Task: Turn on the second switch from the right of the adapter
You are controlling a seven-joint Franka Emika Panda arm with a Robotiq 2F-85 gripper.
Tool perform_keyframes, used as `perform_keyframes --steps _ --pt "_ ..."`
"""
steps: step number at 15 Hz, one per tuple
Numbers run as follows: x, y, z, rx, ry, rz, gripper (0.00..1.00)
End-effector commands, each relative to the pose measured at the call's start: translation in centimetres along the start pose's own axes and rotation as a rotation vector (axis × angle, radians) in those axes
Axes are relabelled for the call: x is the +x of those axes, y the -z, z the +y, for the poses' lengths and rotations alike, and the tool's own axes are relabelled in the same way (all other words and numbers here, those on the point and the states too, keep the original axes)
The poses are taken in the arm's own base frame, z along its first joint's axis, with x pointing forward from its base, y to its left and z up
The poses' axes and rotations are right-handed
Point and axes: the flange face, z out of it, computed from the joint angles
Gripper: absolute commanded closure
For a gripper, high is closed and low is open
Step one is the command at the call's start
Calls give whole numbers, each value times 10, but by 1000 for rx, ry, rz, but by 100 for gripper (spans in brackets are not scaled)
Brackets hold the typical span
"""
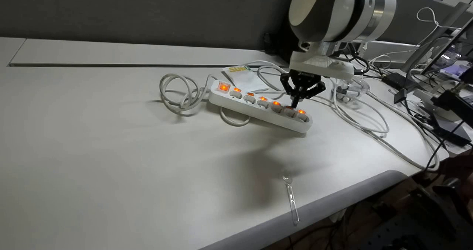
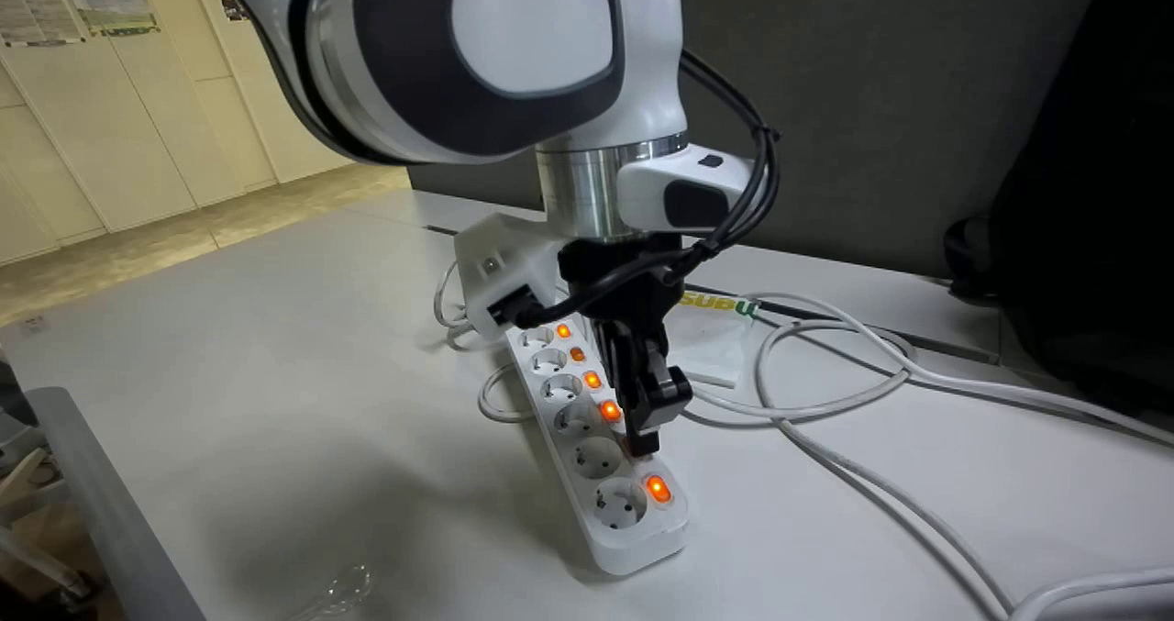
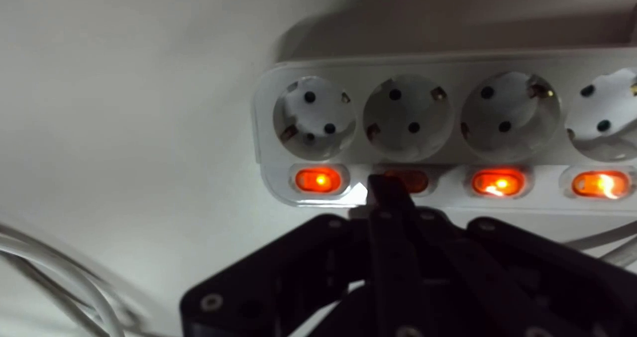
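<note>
a black two-finger robotiq gripper [image 1: 295,104] on a white and dark grey robot arm [image 1: 340,13] is pointing down at a long white plastic power strip [image 1: 255,111]. its slim black fingers [image 3: 393,197] are pressing together into one narrow tip. the power strip is lying at a slant on a smooth white table [image 1: 111,150], with six round sockets [image 2: 561,389] running along its top beside a row of small oval orange switches [image 2: 610,410]. in the wrist view the fingertips are partly covering an unlit, dark orange switch [image 3: 417,181], the second from the end of the strip; whether they are touching it, the views are leaving unclear. on either side of it, the end switch [image 3: 318,179] and the third switch [image 3: 498,181] are glowing bright orange. at the strip's opposite end, in an exterior view, a larger square orange switch [image 1: 224,86] is glowing too. next to it, a coiled white cable [image 1: 182,106] is looping over the table. a flat white packet with yellow and green lettering [image 1: 247,81] is lying just beside the strip, and a clear plastic utensil [image 1: 291,197] is lying well apart from it, its handle reaching onto the table's grey edge [image 1: 332,204]. a plain dark grey partition [image 1: 129,13] is standing behind the table.
</note>
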Motion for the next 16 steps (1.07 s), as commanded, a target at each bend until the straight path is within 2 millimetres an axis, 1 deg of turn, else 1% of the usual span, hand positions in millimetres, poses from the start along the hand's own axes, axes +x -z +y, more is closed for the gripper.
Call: perform_keyframes --steps 1,9,11,16 --pt "0 -2 0 6 -15 -2 100" --pt "5 -17 3 -19 -41 -30 100" --pt "6 -22 5 -22 -52 -88 100" --pt "11 -25 12 -34 -101 -220 100"
